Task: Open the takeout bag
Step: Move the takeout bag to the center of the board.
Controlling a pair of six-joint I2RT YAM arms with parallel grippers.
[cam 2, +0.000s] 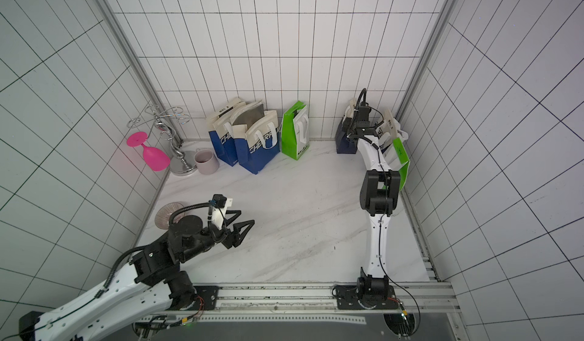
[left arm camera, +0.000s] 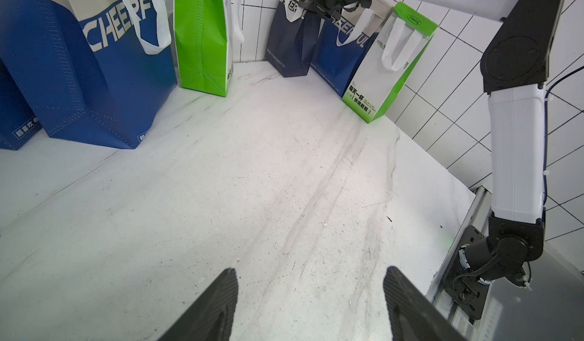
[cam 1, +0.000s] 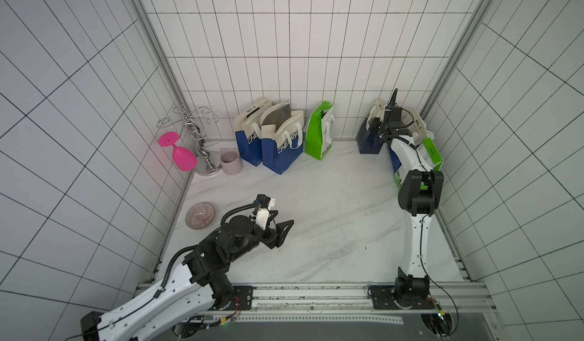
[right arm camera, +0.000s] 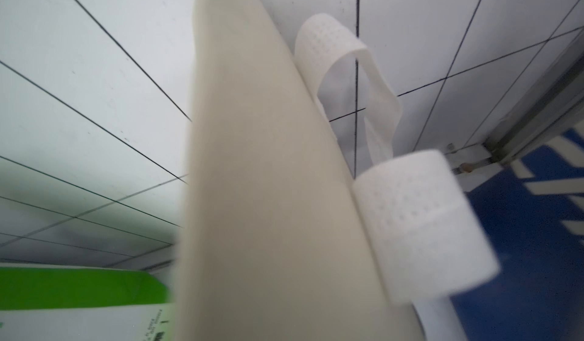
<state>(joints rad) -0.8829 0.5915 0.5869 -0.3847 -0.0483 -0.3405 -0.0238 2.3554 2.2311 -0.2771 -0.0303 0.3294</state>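
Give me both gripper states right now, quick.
Left gripper: open, holding nothing.
Right gripper: at the cream top of a takeout bag; its jaws are hidden, so open or shut cannot be told.

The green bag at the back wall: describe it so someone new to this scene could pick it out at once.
Look along the back wall, where three bags stand in a row on the white tabletop. The green bag ends that row on the right, beside two blue-and-cream bags. It alone there is bright green; a second green bag leans by the right wall.
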